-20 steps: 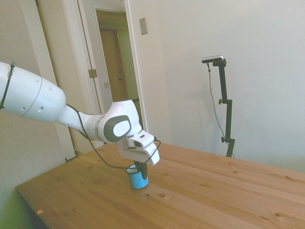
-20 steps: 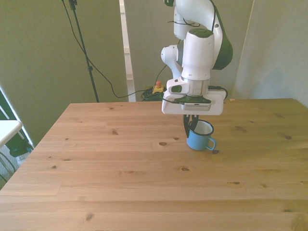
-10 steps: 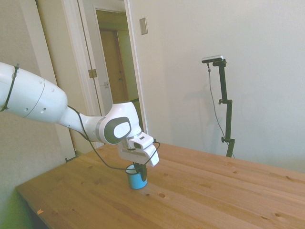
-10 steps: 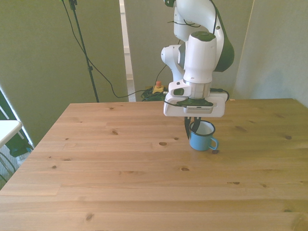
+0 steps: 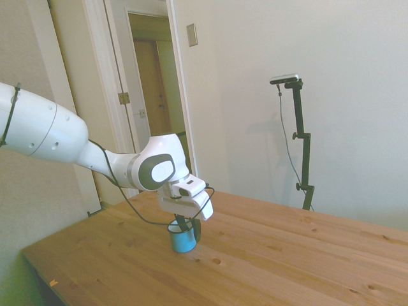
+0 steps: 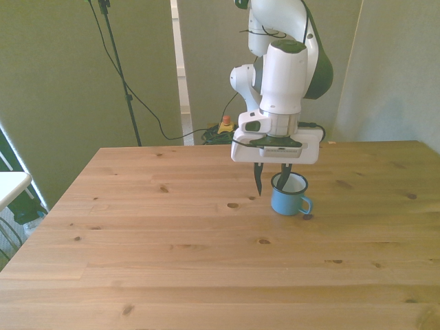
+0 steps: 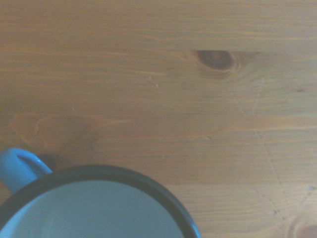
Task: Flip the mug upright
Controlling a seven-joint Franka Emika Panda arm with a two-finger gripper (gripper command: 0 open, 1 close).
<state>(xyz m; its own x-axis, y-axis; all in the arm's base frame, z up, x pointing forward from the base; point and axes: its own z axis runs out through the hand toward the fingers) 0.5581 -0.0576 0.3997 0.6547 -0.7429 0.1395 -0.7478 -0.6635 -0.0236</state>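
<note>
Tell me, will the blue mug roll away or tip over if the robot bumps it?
Probably not. The mug stands upright on its flat bottom on the table, so it shouldn't roll. It's short and wide, so a bump would likely slide it rather than tip it. It looks shiny, so it may be a bit slippery for the hand.

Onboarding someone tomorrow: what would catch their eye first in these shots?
The small turquoise enamel mug with a dark rim, standing upright on the wooden plank table toward the front view's right. Directly above it hangs the white arm's tool, fingers spread, one finger at the mug's mouth.
</note>
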